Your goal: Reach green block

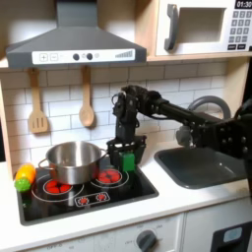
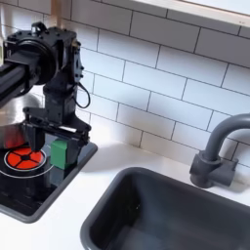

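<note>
- Second exterior view: the gripper (image 2: 54, 146) hangs over the block (image 2: 60, 152), fingers spread to either side of it, not clamped.
- The reach looks all but finished; any next move would be a slight drop, then closing.
- The block is small, bright green and boxy.
- It sits on the stove (image 1: 138, 187) at its right-hand edge in the first exterior view, near the pot (image 1: 71, 160).

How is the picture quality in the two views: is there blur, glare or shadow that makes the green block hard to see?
In the first exterior view the picture is soft, and the green block is in plain view against the dark gripper jaws; the steel pot shows mild glare. In the second exterior view the block is clearer, bright against the black stove, with even light.
</note>
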Motion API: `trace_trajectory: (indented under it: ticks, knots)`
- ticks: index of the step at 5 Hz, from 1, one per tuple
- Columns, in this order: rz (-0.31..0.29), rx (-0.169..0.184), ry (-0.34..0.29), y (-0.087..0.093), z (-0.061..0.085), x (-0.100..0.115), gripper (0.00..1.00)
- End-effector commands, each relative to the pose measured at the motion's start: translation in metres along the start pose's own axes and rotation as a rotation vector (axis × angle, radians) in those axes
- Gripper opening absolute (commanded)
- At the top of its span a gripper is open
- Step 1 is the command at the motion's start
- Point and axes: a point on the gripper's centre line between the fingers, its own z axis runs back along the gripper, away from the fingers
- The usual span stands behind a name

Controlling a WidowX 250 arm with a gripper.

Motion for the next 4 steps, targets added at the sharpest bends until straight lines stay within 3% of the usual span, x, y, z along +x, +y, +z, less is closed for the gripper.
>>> trace_trajectory:
  ticks: [1,4]
  knots:
    - [-0.03,-0.007,0.026,-0.006,-0.011,-0.002,1.0]
    - [-0.05,-0.019,0.036,-0.016,-0.02,0.002,1.0]
